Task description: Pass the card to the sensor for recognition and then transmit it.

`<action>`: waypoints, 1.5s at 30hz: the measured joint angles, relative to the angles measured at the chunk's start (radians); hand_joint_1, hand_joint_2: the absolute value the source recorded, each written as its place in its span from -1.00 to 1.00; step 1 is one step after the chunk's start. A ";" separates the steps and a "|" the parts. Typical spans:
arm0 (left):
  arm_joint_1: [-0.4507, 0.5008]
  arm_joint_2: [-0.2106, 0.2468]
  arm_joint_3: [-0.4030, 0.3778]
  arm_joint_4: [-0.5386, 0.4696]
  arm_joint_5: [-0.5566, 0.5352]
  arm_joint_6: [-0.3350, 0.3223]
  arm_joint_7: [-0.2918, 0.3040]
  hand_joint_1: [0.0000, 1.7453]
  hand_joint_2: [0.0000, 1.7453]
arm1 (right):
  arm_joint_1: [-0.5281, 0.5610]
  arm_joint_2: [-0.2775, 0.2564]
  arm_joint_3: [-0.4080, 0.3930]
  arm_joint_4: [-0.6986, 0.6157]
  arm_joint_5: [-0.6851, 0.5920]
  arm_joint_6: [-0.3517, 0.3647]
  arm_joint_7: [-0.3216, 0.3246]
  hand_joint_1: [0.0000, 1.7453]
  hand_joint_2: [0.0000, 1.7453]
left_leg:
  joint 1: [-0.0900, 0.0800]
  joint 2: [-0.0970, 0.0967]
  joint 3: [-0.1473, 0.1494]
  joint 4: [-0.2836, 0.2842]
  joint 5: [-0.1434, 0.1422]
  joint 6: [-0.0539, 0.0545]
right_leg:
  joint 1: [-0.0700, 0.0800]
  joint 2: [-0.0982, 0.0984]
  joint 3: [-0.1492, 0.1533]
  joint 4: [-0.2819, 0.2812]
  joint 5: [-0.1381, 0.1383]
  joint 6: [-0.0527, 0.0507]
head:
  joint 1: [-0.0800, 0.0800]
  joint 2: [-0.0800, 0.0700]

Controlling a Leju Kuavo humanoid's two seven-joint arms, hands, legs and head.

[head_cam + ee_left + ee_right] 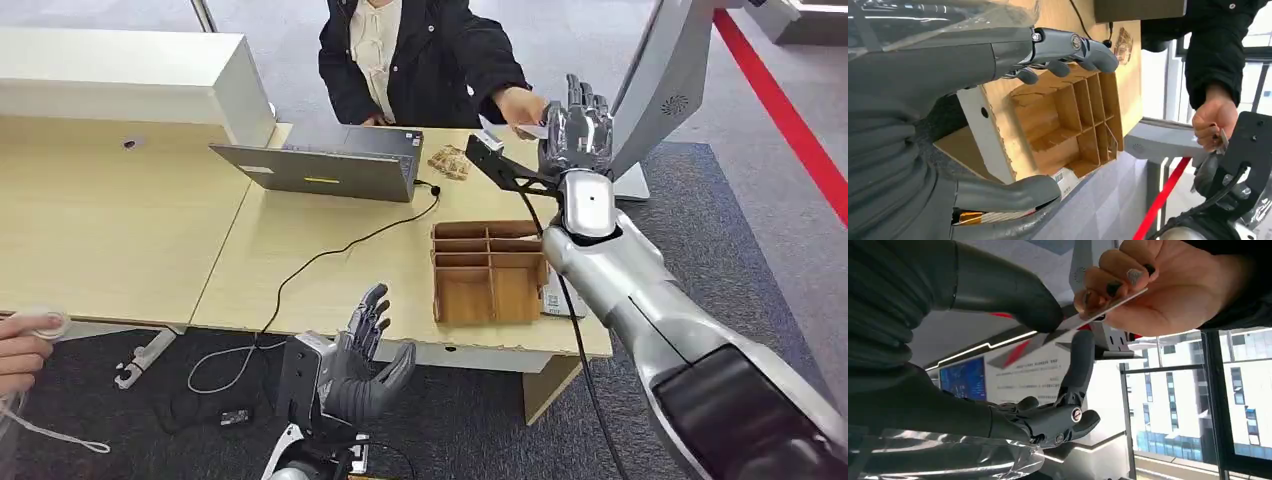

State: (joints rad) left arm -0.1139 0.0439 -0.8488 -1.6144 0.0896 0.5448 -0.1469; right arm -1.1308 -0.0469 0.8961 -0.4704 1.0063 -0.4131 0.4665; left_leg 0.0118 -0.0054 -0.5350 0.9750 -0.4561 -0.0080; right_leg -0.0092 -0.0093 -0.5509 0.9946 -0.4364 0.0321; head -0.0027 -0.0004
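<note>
My right hand (577, 125) pinches the card (1083, 321) at the far right, and a person's hand (1168, 287) holds it too. My left hand (365, 360) is spread, holding nothing, near the wooden table (330, 270). Grey carpet (480, 420) lies below. No writing is readable.

We see the card (1098, 316) edge-on in the right wrist view, so its face cannot be read, and the person's hand (1168, 287) covers its far end. In the head view the right hand (577, 128) hides most of it. The sensor (660, 75) is cut off by the top edge (its screen unseen). Near the worktop's (330, 270) far edge, a small brown item (449, 161) is too small to identify.
</note>
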 joint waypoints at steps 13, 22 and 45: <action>-0.001 0.000 -0.005 0.000 0.002 0.008 -0.006 -1.00 1.00 | -0.004 0.011 0.007 0.025 -0.003 -0.019 -0.023 1.00 1.00 | 0.000 0.000 0.000 0.000 0.000 0.000 | 0.000 0.000 0.000 0.000 0.000 0.000 | 0.000 0.000; -0.002 0.000 -0.006 0.000 0.003 0.017 -0.014 -1.00 1.00 | 0.006 0.026 -0.005 0.022 -0.133 -0.146 -0.137 1.00 1.00 | 0.000 0.000 0.000 0.000 0.000 0.000 | 0.000 0.000 0.000 0.000 0.000 0.000 | 0.000 0.000; 0.040 0.026 0.011 -0.053 -0.053 0.133 0.028 -1.00 1.00 | 0.226 -0.138 -0.124 -0.199 -0.326 -0.263 -0.106 1.00 1.00 | 0.000 0.000 0.001 0.000 0.000 0.000 | 0.000 0.000 0.000 0.000 0.000 0.000 | 0.000 0.000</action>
State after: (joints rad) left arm -0.0738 0.0701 -0.8377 -1.6674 0.0370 0.6779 -0.1190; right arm -0.9045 -0.1847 0.7721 -0.6695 0.6802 -0.6760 0.3601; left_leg 0.0116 -0.0053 -0.5343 0.9751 -0.4562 -0.0079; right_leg -0.0093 -0.0091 -0.5507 0.9944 -0.4364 0.0322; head -0.0023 -0.0004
